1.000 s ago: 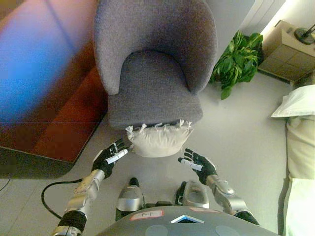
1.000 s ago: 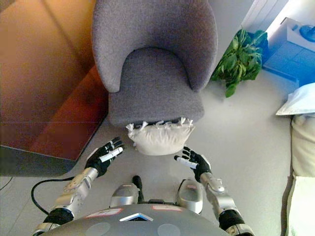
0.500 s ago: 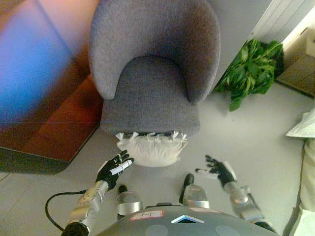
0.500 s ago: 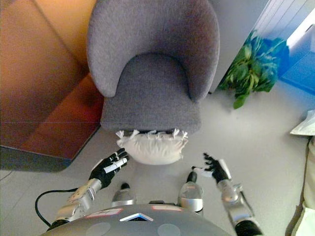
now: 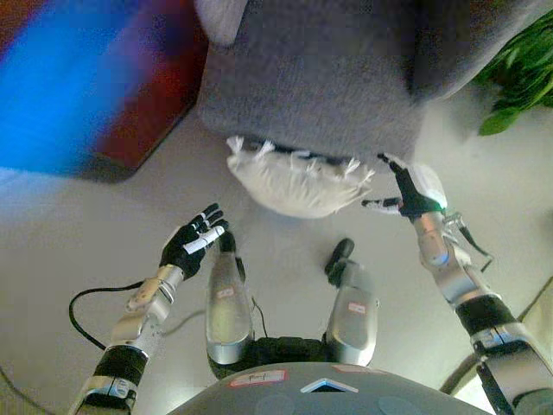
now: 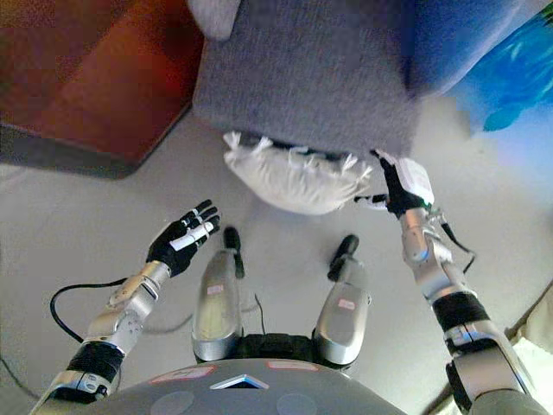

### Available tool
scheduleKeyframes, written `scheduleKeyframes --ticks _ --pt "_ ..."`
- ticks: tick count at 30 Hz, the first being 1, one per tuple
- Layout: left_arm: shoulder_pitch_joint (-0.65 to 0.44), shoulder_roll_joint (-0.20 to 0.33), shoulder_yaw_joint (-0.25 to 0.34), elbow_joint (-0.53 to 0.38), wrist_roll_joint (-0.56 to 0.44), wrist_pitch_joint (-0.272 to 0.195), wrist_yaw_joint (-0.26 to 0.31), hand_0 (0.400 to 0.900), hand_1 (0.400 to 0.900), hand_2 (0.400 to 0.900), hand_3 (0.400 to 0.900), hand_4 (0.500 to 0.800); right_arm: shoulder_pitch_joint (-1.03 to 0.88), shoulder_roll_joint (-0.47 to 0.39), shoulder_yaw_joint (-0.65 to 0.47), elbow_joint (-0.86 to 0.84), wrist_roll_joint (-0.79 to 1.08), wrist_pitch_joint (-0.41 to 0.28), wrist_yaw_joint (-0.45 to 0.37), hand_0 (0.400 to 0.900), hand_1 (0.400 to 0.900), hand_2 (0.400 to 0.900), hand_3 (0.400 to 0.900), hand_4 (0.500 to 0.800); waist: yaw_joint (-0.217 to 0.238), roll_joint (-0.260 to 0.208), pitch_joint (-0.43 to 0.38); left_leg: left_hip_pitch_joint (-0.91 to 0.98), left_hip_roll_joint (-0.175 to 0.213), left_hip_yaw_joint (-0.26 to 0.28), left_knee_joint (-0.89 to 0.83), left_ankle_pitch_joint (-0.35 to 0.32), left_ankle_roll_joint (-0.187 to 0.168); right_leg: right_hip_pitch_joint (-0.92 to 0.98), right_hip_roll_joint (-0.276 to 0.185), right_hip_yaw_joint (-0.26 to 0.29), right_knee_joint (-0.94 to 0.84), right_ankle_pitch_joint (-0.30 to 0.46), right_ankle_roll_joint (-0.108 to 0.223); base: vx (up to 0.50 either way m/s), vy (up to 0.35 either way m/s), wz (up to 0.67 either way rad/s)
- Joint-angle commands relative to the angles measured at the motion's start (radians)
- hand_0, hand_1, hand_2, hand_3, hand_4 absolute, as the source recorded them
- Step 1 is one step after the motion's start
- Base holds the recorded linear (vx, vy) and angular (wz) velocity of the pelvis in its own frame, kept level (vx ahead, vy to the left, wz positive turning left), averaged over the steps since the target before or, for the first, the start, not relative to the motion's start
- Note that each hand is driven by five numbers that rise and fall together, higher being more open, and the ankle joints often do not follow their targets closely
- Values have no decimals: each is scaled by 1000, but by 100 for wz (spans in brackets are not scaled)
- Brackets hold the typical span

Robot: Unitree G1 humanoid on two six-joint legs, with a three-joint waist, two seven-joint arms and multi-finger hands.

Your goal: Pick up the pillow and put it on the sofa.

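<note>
Both my hands are spread open, left hand (image 5: pixel 193 245) apart, right hand (image 5: pixel 408 192) just beside the fringed pillow (image 5: pixel 298 183) in front of the grey armchair (image 5: pixel 311 78).

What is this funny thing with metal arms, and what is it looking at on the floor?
It is a walking robot, and both pictures come from two camera eyes in its head, looking down, so they show almost the same thing. Its left hand and right hand are open and hold nothing. On the floor lies a white pillow with little tufts, leaning against the front of a grey armchair. The right hand is close beside the pillow; the left hangs apart. Green plant leaves peek in at the right.
</note>
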Motion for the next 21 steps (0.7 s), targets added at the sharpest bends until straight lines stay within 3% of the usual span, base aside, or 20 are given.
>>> scheduleKeyframes --ticks 1,6,10,11,17,21 --pt "34 36 5 -97 -52 -53 -14 900 900 900 900 800 -24 -76 14 -96 -10 -52 -56 900 900 900 900 800 14 -12 -51 23 46 -2 78 -74 53 -89 -57 81 19 46 49 -135 14 11" --pt "0 75 3 -172 -113 -62 30 900 900 900 900 800 -137 -131 41 -127 46 -50 -17 900 900 900 900 800 22 2 -4 -141 67 -13 222 -117 54 -230 -67 120 150 9 35 -123 35 9" --pt "-7 88 9 -219 -140 -82 31 900 900 900 900 800 -184 -155 50 -135 70 -41 -23 900 900 900 900 800 28 12 15 -229 67 -14 324 -152 60 -310 -68 131 255 -33 20 -69 53 5" --pt "-11 92 13 -258 -172 -91 44 900 900 900 900 800 -207 -164 48 -130 82 -43 -32 900 900 900 900 800 34 21 26 -263 71 -19 401 -204 54 -345 -70 138 330 -80 24 14 48 0" --pt "-24 94 31 -340 -273 -82 19 900 900 900 900 800 -281 -174 44 -114 82 -32 -63 900 900 900 900 800 43 44 38 -391 70 -27 584 -268 63 -467 -84 160 497 -144 5 -33 53 3" --pt "-32 97 25 -376 -296 -65 40 900 900 900 900 800 -327 -185 57 -108 78 -17 -43 900 900 900 900 800 44 57 38 -464 64 -41 694 -305 68 -544 -88 179 604 -188 -7 -11 56 3"
